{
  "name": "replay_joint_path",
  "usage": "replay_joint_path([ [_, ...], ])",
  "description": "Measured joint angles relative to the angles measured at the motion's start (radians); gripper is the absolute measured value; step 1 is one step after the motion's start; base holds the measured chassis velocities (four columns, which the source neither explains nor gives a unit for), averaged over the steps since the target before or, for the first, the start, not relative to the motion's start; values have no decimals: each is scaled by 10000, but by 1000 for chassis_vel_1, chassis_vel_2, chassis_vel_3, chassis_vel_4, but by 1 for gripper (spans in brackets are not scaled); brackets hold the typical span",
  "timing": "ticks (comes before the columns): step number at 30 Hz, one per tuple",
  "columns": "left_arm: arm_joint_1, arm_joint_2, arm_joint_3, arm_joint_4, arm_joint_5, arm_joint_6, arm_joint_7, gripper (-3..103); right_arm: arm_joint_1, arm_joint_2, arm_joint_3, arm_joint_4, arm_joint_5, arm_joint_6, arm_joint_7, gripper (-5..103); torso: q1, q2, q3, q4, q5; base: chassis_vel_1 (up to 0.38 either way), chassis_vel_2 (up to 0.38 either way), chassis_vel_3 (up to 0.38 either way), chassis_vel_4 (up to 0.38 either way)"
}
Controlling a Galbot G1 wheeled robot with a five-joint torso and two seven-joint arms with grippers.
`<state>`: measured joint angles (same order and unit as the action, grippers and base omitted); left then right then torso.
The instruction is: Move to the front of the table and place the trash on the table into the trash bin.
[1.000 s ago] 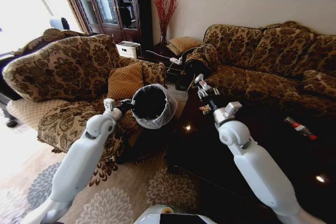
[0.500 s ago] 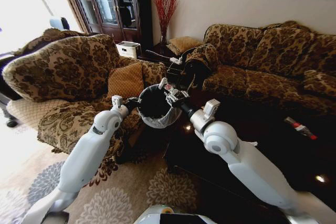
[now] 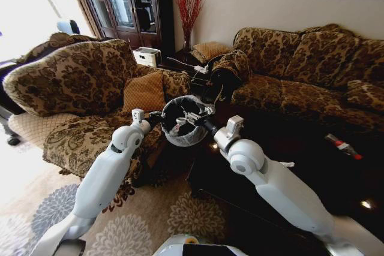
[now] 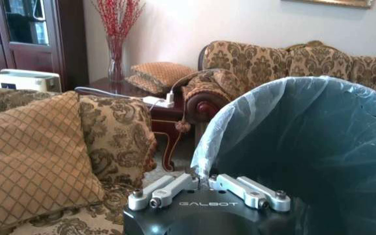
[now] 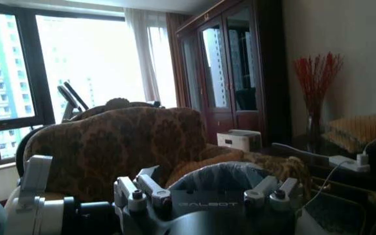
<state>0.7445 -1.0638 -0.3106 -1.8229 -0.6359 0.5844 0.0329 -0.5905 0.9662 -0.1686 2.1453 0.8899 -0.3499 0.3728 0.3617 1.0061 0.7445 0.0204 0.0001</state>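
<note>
My left gripper (image 3: 157, 116) is shut on the rim of the trash bin (image 3: 180, 125), a black bin with a bluish-white bag, and holds it up beside the table's (image 3: 282, 142) left end. In the left wrist view the fingers (image 4: 175, 188) pinch the bag's folded edge (image 4: 204, 161). My right gripper (image 3: 183, 118) hangs over the bin's mouth. In the right wrist view its fingers (image 5: 134, 190) stand spread, open and with nothing between them, above the bin (image 5: 221, 175). On the table's right part lies a clear bottle with a red label (image 3: 343, 145), and a small white scrap (image 3: 287, 163) is near my right forearm.
A patterned armchair (image 3: 66, 82) with a tan cushion (image 3: 143, 93) stands left of the bin, and a long sofa (image 3: 306, 64) runs behind the table. A side table with cables (image 3: 195, 67) fills the corner. Patterned carpet (image 3: 138, 220) lies in front.
My right gripper swung left from above the table to over the bin's mouth. The left arm brought the bin slightly right, toward the table.
</note>
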Motion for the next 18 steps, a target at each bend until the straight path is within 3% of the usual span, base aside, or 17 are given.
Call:
replay_joint_path([
  [3, -43, -21, 22, 26, 5, 14, -11, 2, -83, -23, 321, -29, -57, 70, -66, 97, 0, 0, 0, 0, 0, 0, 0, 0, 0],
  [8, -51, -23, 13, 27, 7, 18, -13, 2, -134, -88, 664, -13, -66, 127, -72, 100, 0, 0, 0, 0, 0, 0, 0, 0, 0],
  [13, 191, -52, -313, 48, 307, -2, 15, 2, -425, -521, 1708, 71, -149, 345, 35, 100, 0, 0, -1, 0, 1, 0, 0, 0, 0],
  [18, 941, -372, -1202, -365, 446, -137, 9, 2, -1673, -1111, 2391, -442, -1709, 1193, 564, 100, 0, 0, -1, -1, 0, 0, 0, 0, 0],
])
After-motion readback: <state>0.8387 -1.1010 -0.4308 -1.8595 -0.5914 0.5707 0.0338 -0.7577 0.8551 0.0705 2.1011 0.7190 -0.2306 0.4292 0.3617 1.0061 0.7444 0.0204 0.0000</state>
